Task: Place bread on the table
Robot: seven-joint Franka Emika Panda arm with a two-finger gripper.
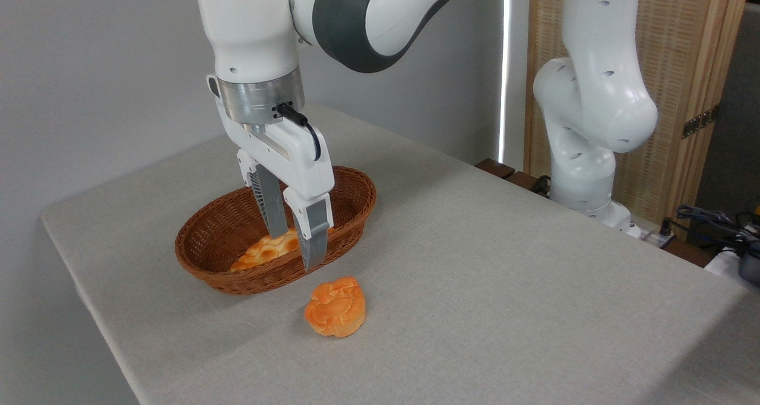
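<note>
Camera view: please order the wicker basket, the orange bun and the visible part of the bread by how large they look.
1. Wicker basket, clearly the largest.
2 and 3. Orange bun and the visible part of the bread look alike. The bun is nearer the camera, and the basket rim and the tool hide much of the bread, so I do not rank them.

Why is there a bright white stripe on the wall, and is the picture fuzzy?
In the camera view, the stripe is strong light shining through a gap, blown out to pure white. The picture is mostly sharp: the basket weave and the bun look clear. Shadows under the bun and gripper are soft and faint.
</note>
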